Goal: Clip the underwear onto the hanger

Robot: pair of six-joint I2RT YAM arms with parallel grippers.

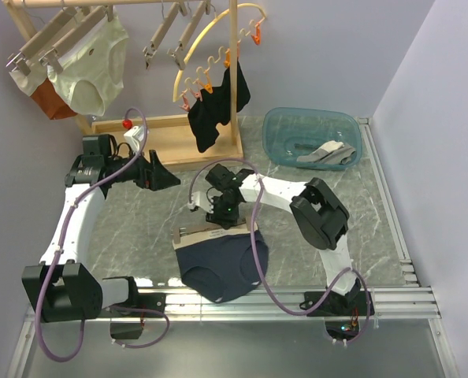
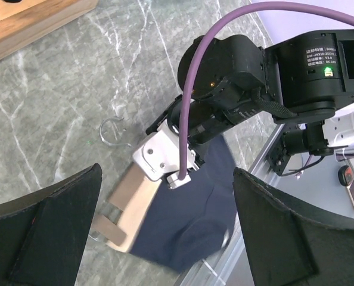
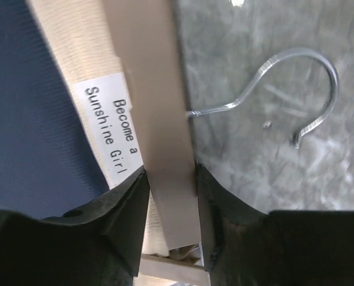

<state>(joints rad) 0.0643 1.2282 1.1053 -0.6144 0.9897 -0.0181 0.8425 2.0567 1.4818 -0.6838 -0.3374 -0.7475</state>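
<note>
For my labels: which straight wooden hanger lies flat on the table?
The light-wood bar hanger on the dark navy-blue briefs, between the right fingers; the others hang above.

The underwear point(image 1: 218, 272) is matt cloth, the hanger point(image 3: 165, 119) smooth wood.

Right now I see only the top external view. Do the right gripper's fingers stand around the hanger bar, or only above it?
Observer: Around it. In the right wrist view the right gripper has one finger tight against each long edge of the hanger bar.
Operator: Is the waistband there too?
Observer: Yes, the underwear waistband runs along one edge; its label reads "Become a Sunshine Girl".
Operator: Where is the hook?
Observer: The hook lies flat on the table, on the bar's other side, untouched.
</note>
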